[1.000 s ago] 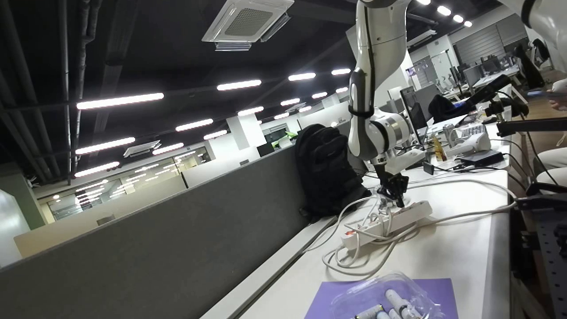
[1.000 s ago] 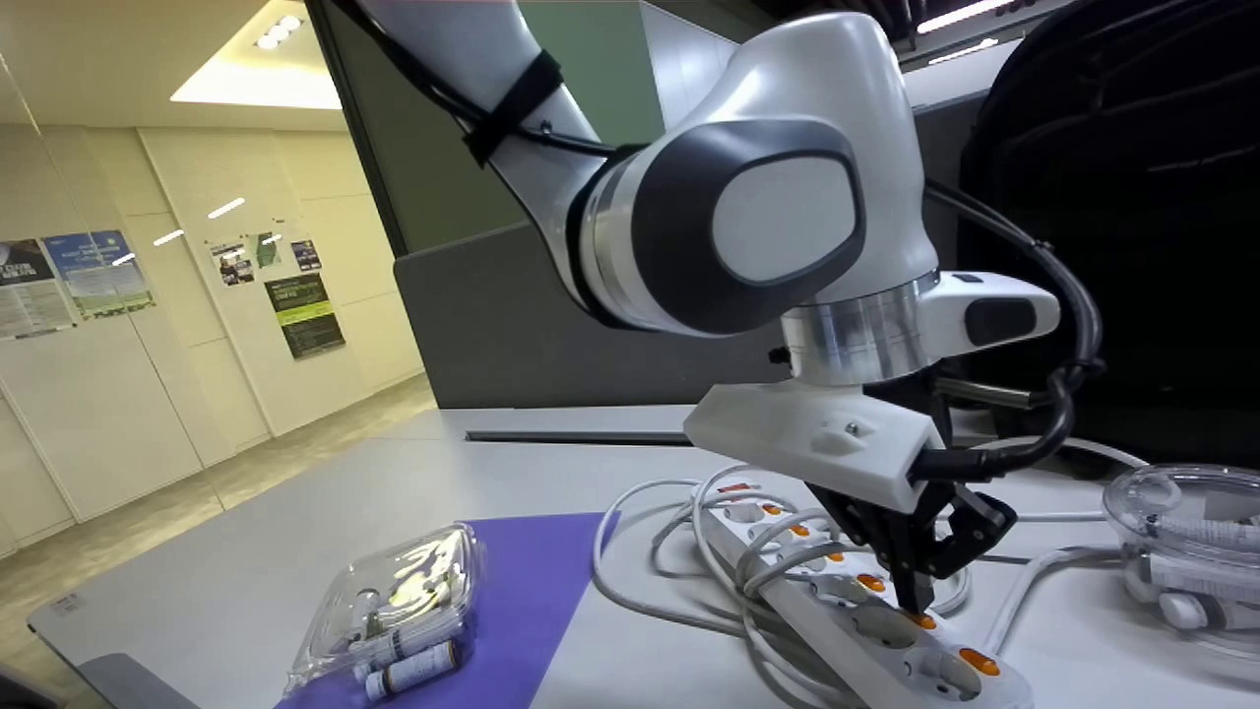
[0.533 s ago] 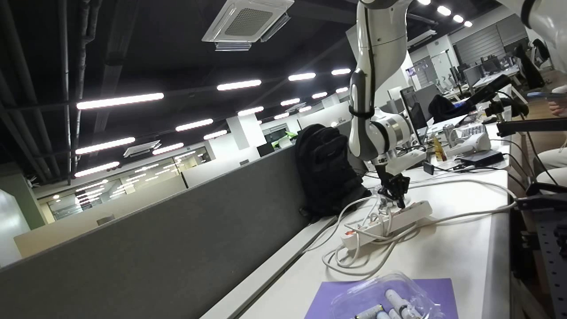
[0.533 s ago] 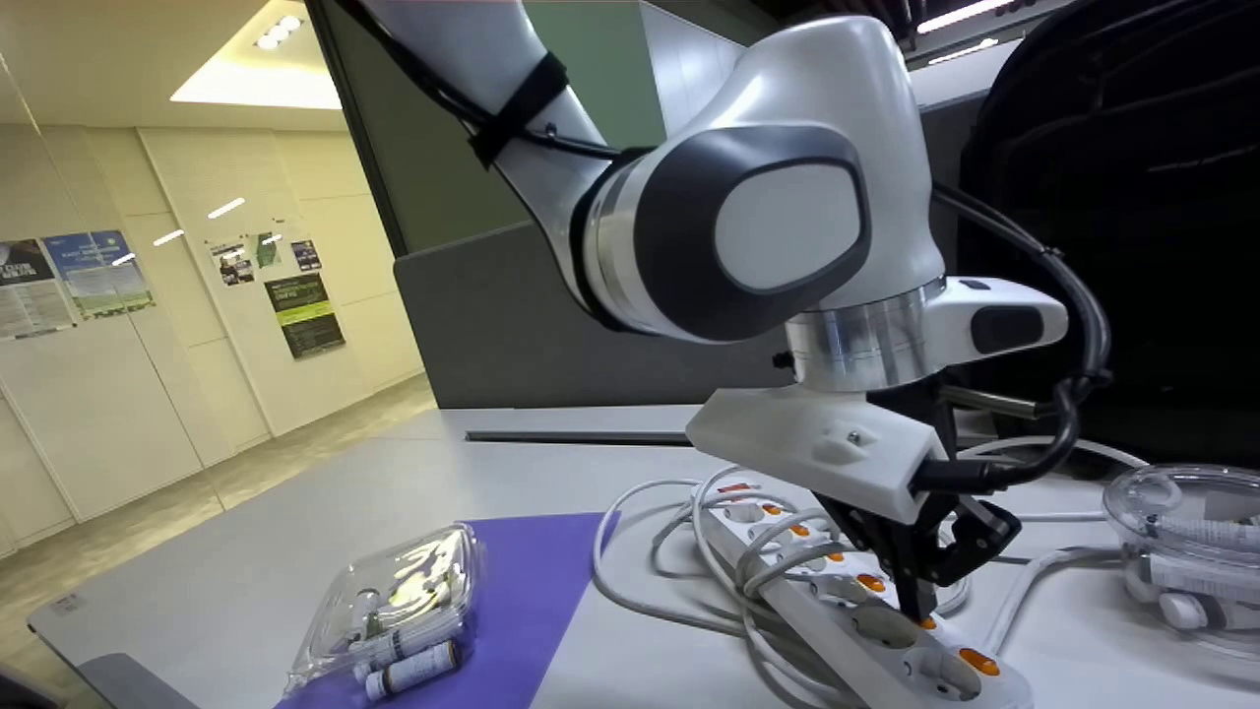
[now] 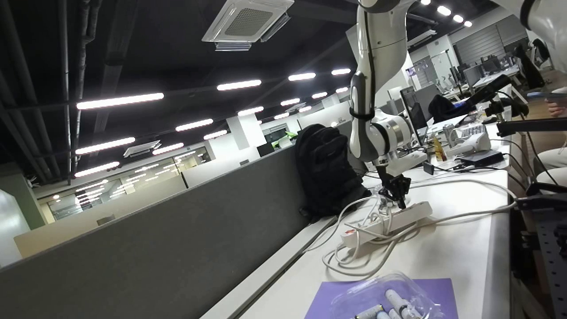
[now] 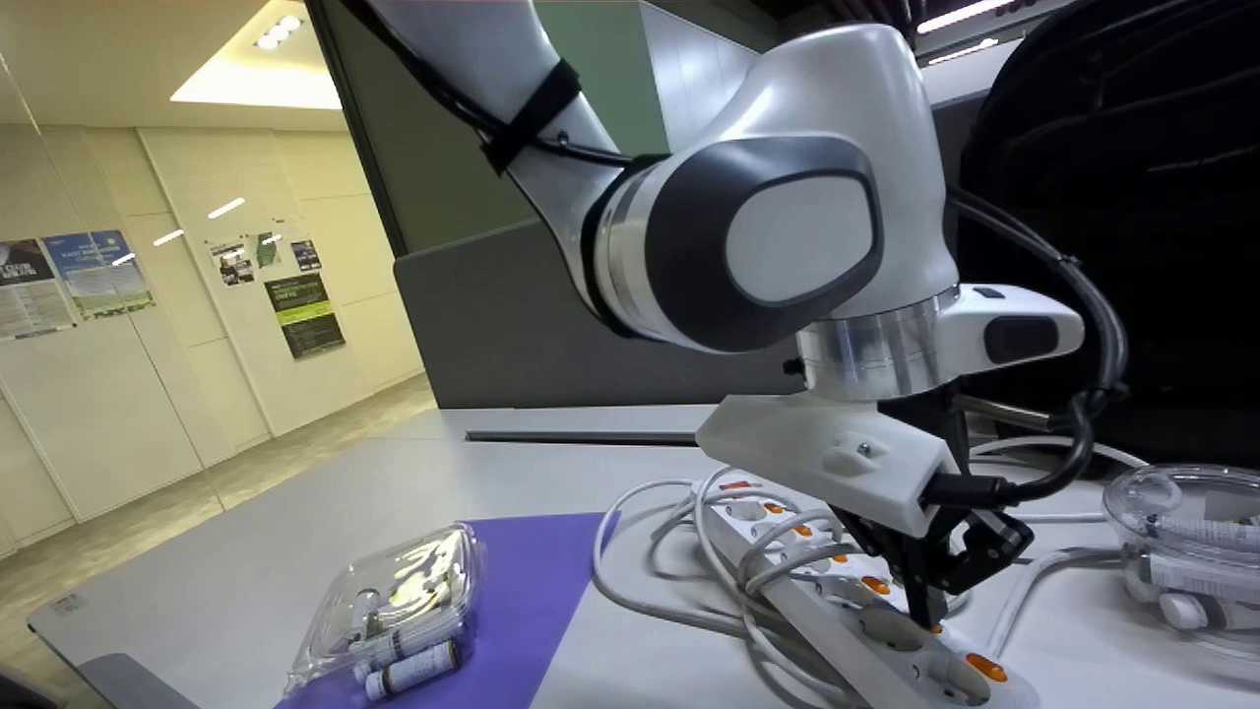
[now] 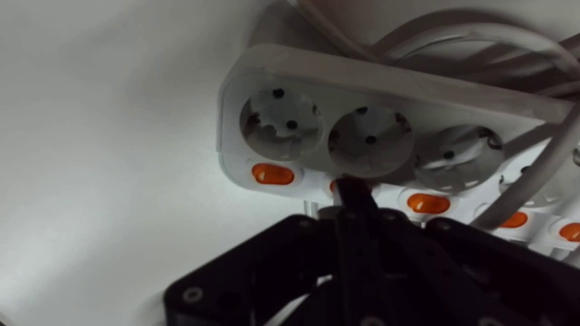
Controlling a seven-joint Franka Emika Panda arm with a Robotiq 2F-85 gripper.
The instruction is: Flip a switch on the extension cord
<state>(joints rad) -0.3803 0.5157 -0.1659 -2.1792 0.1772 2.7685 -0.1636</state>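
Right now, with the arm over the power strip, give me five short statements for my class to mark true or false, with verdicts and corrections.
1. In the wrist view, the white cable crosses the power strip. True.
2. The jaws are spread wide apart. False: they are shut.
3. In the wrist view, the jaws partly hide the second switch from the end shown. True.
4. The switch nearest that end is blue. False: the end switch is orange.
5. In an exterior view, the black backpack stands beside the gray partition. True.
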